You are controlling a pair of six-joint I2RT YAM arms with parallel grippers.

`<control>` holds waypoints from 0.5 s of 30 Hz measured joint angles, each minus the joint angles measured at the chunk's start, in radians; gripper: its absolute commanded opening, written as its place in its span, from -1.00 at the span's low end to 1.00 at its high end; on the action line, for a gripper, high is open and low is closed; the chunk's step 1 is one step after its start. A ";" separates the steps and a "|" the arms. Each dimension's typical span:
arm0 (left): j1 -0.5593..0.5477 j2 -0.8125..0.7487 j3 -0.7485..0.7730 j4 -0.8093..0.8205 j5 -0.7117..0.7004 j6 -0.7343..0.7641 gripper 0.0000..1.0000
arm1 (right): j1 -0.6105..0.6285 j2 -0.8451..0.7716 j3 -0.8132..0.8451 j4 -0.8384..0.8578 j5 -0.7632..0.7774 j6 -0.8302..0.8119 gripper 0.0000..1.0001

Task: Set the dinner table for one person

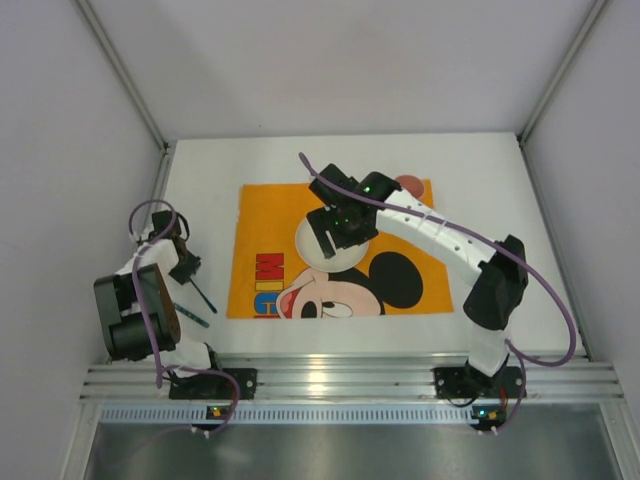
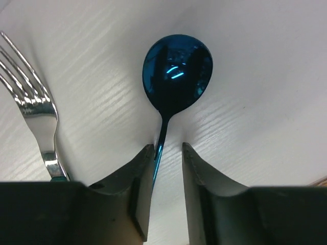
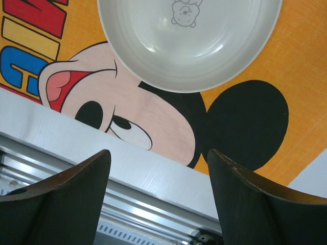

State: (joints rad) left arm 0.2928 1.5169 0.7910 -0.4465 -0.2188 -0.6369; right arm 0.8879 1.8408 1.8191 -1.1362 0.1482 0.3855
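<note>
A shiny blue spoon lies on the white dinner table, its thin handle running back between the jaws of my left gripper. The handle rests against the left finger, and a gap shows on the right side. A silver fork lies just left of the spoon. Over the orange Mickey Mouse placemat, my right gripper hovers open and empty near a white bowl. From above, the left gripper sits left of the placemat, and the right gripper partly covers the bowl.
The right arm partly hides a pinkish round thing at the placemat's far right corner. A metal rail runs along the near table edge. Grey walls close in the left, right and back.
</note>
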 measured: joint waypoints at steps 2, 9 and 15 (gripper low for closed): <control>0.001 0.014 0.000 0.034 -0.008 0.005 -0.61 | 0.000 0.001 0.000 -0.002 0.000 0.000 0.53; 0.002 0.066 0.035 0.098 -0.007 0.019 -1.00 | -0.003 0.001 0.000 -0.005 0.001 0.000 0.52; 0.002 0.101 0.107 0.042 -0.001 0.069 -1.00 | -0.024 0.001 0.000 -0.004 0.009 0.003 0.53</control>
State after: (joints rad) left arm 0.2947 1.6180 0.8982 -0.4046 -0.2195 -0.5682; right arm 0.8635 1.8420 1.8191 -1.1404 0.1574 0.3882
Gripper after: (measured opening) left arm 0.021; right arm 0.764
